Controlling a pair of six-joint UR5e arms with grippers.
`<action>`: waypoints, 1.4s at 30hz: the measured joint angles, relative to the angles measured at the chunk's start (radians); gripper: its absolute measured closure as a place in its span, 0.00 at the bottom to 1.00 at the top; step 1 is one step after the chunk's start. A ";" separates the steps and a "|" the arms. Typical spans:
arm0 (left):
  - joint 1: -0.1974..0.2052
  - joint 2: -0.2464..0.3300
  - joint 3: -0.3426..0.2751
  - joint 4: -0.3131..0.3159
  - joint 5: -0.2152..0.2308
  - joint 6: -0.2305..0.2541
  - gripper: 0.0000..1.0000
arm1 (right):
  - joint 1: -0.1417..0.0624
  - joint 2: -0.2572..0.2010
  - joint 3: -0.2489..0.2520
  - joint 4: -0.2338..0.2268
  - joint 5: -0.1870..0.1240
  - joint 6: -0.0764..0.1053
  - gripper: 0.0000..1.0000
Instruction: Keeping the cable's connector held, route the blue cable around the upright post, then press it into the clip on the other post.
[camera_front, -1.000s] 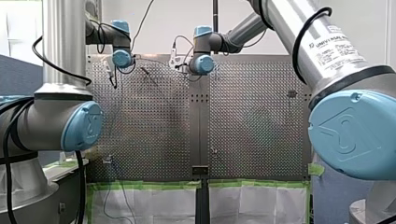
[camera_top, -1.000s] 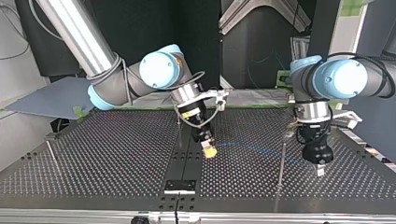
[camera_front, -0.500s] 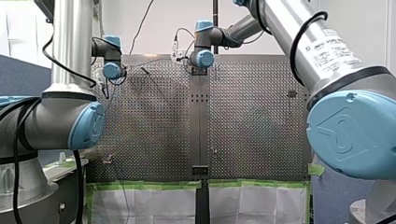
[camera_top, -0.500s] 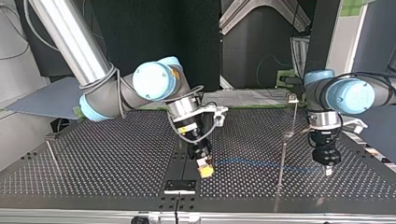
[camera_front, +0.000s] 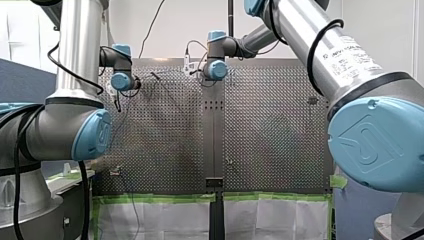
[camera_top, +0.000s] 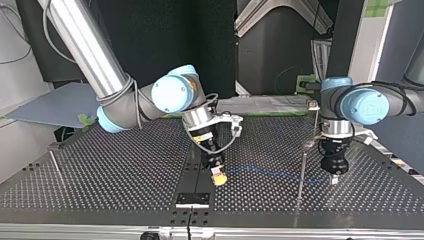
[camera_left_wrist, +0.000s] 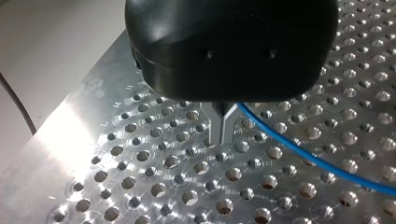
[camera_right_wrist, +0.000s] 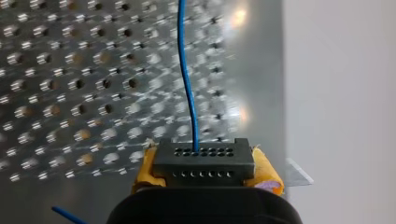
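While the connector sits pinched between my right gripper's yellow pads, the blue cable runs past the upright post to my left gripper, its fingers pressed together on it; both hang near the table's front edge in the top view

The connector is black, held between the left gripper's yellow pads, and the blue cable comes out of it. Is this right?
Wrong arm: the right gripper holds the black connector between its yellow pads, as the right wrist view shows. The blue cable does come out of it.
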 joint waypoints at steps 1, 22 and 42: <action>-0.003 -0.001 0.000 0.000 -0.004 -0.002 1.00 | 0.000 0.001 0.007 0.000 0.001 -0.002 1.00; -0.063 -0.055 0.000 -0.020 -0.024 -0.047 0.87 | -0.002 0.010 0.183 -0.015 0.024 -0.051 1.00; -0.083 -0.055 -0.001 -0.045 -0.094 -0.091 0.01 | 0.009 0.135 0.260 -0.045 0.104 -0.069 1.00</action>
